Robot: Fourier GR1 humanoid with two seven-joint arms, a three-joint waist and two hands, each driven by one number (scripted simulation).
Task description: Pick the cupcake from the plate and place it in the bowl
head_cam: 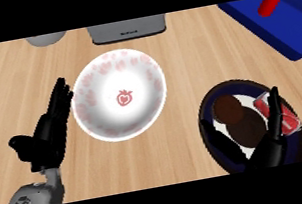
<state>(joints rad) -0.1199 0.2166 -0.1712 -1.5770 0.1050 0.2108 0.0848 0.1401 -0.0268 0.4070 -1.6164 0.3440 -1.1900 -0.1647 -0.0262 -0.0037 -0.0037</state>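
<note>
Black right hand (272,125) rises from the lower edge over the dark blue round plate (218,135), fingers straight and pressed together, pointing up the view. Fingertips lie against the red-and-white packaged item on the plate's right side; nothing is curled round it or pinched. The packaged item sits on the plate, partly hidden behind the fingers. Just left of it on the same plate lies the dark brown, rounded cupcake, apparently two lobes.

Black left hand (48,132) shows at the view's left on its grey forearm (37,195), resting, fingers straight and slightly spread, thumb out to the left. Fingertips reach beside the left rim of the white round bowl (104,117); whether they touch it is unclear. The bowl bears a red strawberry at its centre and faint pink marks around the wall. It stands on the light wooden counter (174,44), well apart from the plate.

Far edge: grey boxy appliance (128,29) with a small label, unreadable. Grey rounded object (47,38) to its left. Blue container (283,25) at upper right with a red cylinder (270,4) in it.
</note>
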